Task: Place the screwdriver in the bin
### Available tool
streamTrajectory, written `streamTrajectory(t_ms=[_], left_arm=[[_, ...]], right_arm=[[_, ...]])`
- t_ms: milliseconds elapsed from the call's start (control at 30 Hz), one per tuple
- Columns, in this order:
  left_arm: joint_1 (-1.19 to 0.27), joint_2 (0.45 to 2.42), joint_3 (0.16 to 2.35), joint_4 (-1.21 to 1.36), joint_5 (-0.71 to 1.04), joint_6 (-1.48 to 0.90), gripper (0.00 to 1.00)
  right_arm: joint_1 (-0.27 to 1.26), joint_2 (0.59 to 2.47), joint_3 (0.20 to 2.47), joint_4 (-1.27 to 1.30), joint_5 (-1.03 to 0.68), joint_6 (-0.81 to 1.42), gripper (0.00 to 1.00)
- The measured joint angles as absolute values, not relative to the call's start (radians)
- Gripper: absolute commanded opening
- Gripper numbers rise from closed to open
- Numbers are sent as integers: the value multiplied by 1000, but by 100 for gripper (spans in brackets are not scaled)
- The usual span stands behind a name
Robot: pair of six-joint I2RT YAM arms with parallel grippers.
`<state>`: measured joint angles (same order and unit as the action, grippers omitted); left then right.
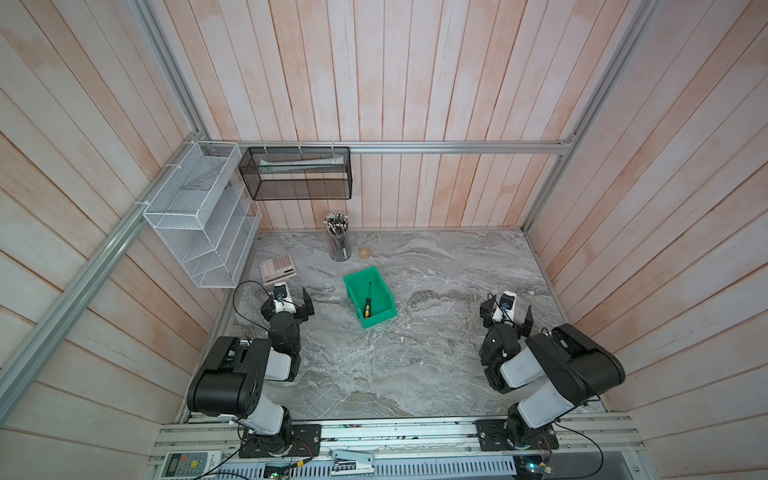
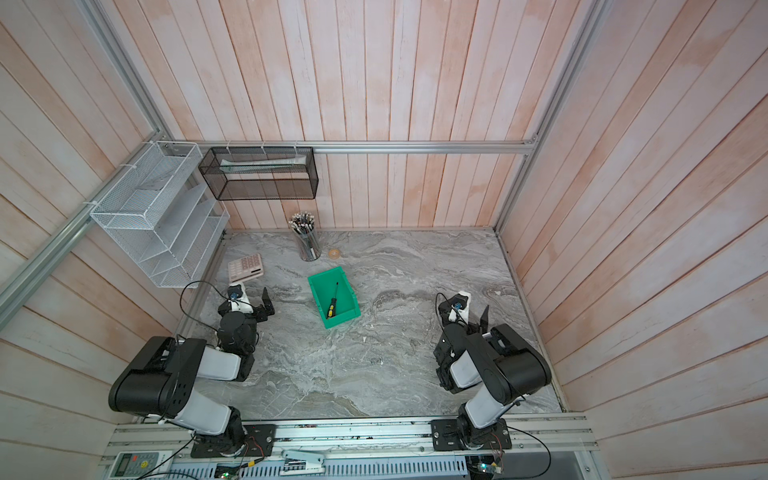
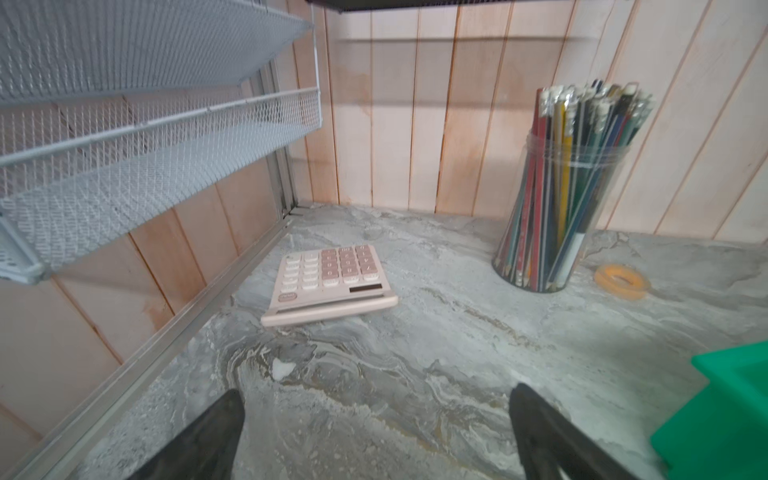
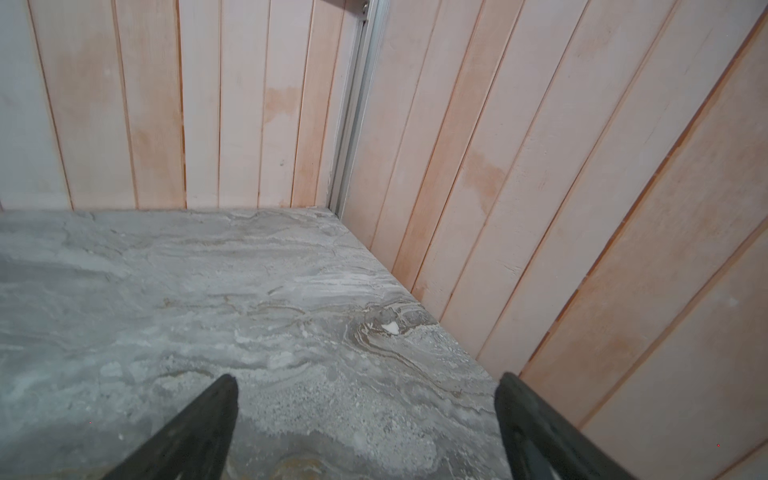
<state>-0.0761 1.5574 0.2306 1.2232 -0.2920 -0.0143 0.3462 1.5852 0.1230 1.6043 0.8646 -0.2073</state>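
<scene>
Lying inside the bin point(image 1: 359, 276) mid-desk point(image 1: 436, 353), the screwdriver point(image 1: 368, 301) points to 12 o'clock. The left hand point(image 3: 374, 392) at 9 o'clock and right hand point(image 4: 365, 377) at 3 o'clock gape empty; the task looks done, so any move should steer clear of the bin.

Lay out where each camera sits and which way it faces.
Top views: high above the front, looking down at the table; left arm and right arm show whole.
Left wrist: on the left arm, facing the back-left corner; open left hand shows.
Right wrist: on the right arm, facing the back-right corner; open right hand shows.
Shared: left wrist and top views both show calculator and bin.
</scene>
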Motion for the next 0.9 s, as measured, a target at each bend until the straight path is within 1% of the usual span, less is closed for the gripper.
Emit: streamTrajectory(t_ms=[167, 300, 367, 433, 567, 900], left_arm=[[-75, 1556, 231, 1218, -279, -11, 100], [-73, 1556, 231, 1213, -268, -11, 100], [-72, 1556, 231, 1211, -266, -11, 100], [-72, 1556, 232, 1210, -266, -11, 100], [-72, 1556, 232, 1209, -266, -11, 100], [-72, 1556, 236, 1203, -265, -11, 100]], right_arm=[[263, 1520, 144, 1522, 748, -111, 98], [130, 1509, 214, 1372, 545, -27, 98], [78, 1527, 210, 1387, 458, 1, 98], [70, 1530, 190, 1369, 412, 22, 97], [70, 1536, 188, 1347, 363, 38, 97], [74, 1536, 189, 1335, 340, 49, 98]])
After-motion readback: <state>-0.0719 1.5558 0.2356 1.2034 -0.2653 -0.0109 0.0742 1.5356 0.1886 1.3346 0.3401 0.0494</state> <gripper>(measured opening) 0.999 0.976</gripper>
